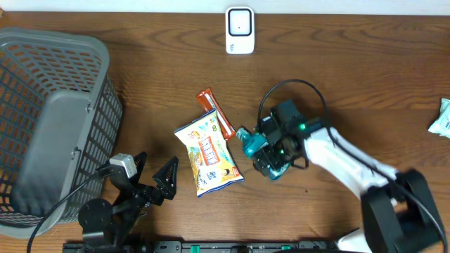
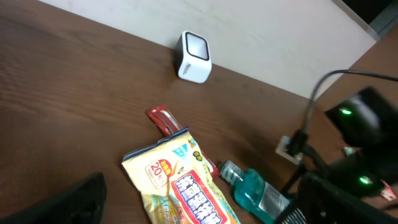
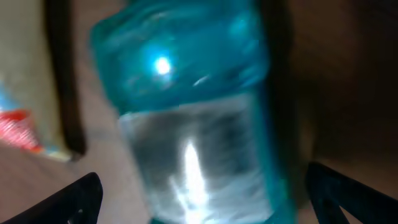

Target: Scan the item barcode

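A teal mouthwash bottle (image 1: 250,143) with a clear label lies on the wooden table, right of a yellow snack bag (image 1: 209,154) and a red snack bar (image 1: 214,112). My right gripper (image 1: 264,153) is open around the bottle's lower end. In the right wrist view the bottle (image 3: 193,106) fills the frame, blurred, between the spread fingertips (image 3: 81,196) of the right gripper (image 3: 211,202). The white barcode scanner (image 1: 239,29) stands at the far edge. My left gripper (image 1: 153,173) hangs open near the front edge, left of the bag, holding nothing.
A grey plastic basket (image 1: 42,84) takes up the left side. A white and green packet (image 1: 441,118) lies at the right edge. In the left wrist view the scanner (image 2: 193,57) stands beyond the bag (image 2: 177,193) and the bottle (image 2: 255,193).
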`<control>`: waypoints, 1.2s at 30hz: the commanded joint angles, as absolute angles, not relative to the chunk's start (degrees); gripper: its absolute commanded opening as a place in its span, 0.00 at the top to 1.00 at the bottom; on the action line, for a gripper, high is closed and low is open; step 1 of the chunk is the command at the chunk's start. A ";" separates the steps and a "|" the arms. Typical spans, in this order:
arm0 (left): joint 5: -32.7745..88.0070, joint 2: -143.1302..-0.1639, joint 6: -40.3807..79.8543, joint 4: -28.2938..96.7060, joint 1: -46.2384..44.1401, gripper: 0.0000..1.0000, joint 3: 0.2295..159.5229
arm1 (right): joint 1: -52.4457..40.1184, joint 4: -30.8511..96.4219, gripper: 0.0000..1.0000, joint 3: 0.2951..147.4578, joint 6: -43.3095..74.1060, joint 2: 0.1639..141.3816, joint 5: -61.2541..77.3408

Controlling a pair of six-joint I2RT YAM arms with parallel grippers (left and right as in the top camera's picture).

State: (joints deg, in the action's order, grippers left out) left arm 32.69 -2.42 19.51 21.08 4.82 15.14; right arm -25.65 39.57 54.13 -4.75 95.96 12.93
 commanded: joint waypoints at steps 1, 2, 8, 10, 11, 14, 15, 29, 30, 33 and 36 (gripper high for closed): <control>33.01 -2.11 19.38 20.99 5.02 0.02 15.09 | -23.14 41.17 0.01 58.67 -9.21 99.66 14.79; 33.01 -2.11 19.38 20.99 5.02 0.02 15.09 | -22.74 42.11 0.01 59.16 -10.48 101.06 16.51; 33.01 -2.11 19.38 20.99 5.02 0.02 15.09 | -22.79 45.98 0.08 59.16 -12.49 105.27 20.32; 33.01 -2.11 19.38 20.99 5.02 0.02 15.09 | -23.33 46.96 0.12 59.13 -12.49 105.91 20.29; 33.01 -2.11 19.38 20.99 5.02 0.02 15.09 | -23.66 47.13 0.16 59.13 -12.49 106.13 20.27; 33.01 -2.11 19.38 20.99 5.02 0.02 15.09 | -24.60 46.94 0.26 59.07 -12.51 106.61 19.99; 33.01 -2.11 19.38 20.99 5.02 0.02 15.09 | -24.88 46.94 0.30 59.02 -12.51 106.87 19.77; 33.01 -2.11 19.38 20.99 5.02 0.02 15.09 | -25.34 44.03 0.99 58.94 -1.21 106.98 1.91; 33.01 -2.11 19.38 20.99 5.02 0.02 15.09 | -25.34 44.05 0.99 59.59 0.08 106.98 -0.16; 32.99 -2.11 19.38 20.99 5.02 0.02 15.09 | -25.34 44.18 0.99 62.63 3.53 106.98 -5.52; 33.01 -2.11 19.38 20.99 5.02 0.02 15.09 | -25.63 43.57 0.99 65.80 4.10 106.98 -6.07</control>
State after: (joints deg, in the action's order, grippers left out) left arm 32.69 -2.42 19.49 21.06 4.82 15.11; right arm -25.30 44.64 63.59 0.54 105.10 4.29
